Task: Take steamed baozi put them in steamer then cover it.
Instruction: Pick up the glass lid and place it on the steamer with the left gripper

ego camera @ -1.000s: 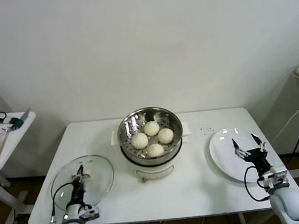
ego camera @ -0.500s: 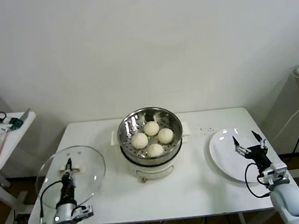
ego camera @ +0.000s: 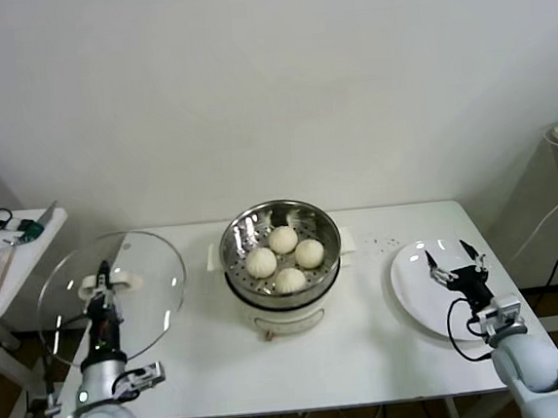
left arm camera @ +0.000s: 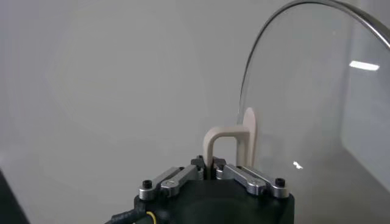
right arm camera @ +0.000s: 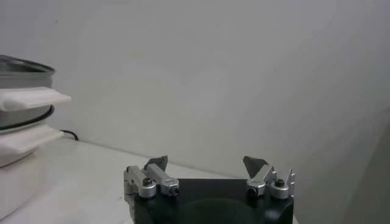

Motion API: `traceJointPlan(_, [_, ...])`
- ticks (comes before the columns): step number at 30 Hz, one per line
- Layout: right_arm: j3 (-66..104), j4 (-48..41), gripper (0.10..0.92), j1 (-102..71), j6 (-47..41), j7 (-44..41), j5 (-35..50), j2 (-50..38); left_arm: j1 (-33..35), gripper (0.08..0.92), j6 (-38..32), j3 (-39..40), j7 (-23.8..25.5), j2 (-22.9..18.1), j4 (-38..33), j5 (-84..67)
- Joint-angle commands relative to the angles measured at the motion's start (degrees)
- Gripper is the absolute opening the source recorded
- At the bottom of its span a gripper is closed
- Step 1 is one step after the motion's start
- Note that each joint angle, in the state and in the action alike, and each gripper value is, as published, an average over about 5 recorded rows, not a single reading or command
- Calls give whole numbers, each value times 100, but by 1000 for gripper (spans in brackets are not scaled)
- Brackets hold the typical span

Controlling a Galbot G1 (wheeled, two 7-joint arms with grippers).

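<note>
Stainless steel, shiny and round, the steamer sits on a white cooker base at the middle of the white table; its perforated floor shows between 4 pleated cream-white baozi clustered inside it. Its top is uncovered.

Left of the steamer, the left claw is clenched on the white oblong handle of the cover, a clear glass disc with a thin metal rim. The cover is raised off the table and tilted up on edge over the table's left edge, well apart from the steamer. In the left wrist view the handle's arch rises straight out of the pinched fingers, and only an arc of the cover's rim shows; the rest is cut off.

Right of the steamer, the right claw hangs released, fingers spread wide and holding nothing, over a flat white plate near the table's right edge. The plate's near rim is hidden behind that arm. Bare table lies between steamer and plate, and between steamer and cover.
</note>
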Motion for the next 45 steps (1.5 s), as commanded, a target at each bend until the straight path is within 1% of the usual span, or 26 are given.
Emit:
traceJointPlan(1, [-101, -90, 823, 118, 28, 28, -62, 45, -863, 147, 1121, 1151, 829, 694, -859, -313])
traceJointPlan(3, [-108, -143, 823, 141, 43, 24, -100, 88, -1274, 147, 1243, 1489, 1025, 535, -669, -193])
traceJointPlan(6, [-142, -232, 823, 202, 64, 20, -172, 156, -1795, 147, 1280, 1890, 1278, 148, -388, 165])
traceJointPlan(13, [-235, -392, 823, 334, 73, 22, -290, 255, -2645, 147, 1280, 2808, 1880, -664, 44, 988])
traceJointPlan(18, [-171, -482, 823, 336, 87, 17, -334, 251, -3042, 147, 1280, 3208, 2060, -1165, 441, 1253])
traceJointPlan(24, [-3, -560, 823, 287, 122, 1, -352, 227, -3323, 147, 1280, 3536, 2170, -1578, 952, 1390])
traceJointPlan(29, [82, -600, 823, 237, 144, -7, -367, 197, -3499, 147, 1280, 3632, 2307, -1904, 1367, 1557])
traceJointPlan(38, [128, -670, 823, 217, 205, -12, -410, 207, -3575, 147, 1280, 3531, 2285, -2226, 1833, 1679])
traceJointPlan(45, [129, -691, 823, 230, 218, -3, -452, 236, -3525, 147, 1280, 3454, 2220, -2439, 2035, 1628])
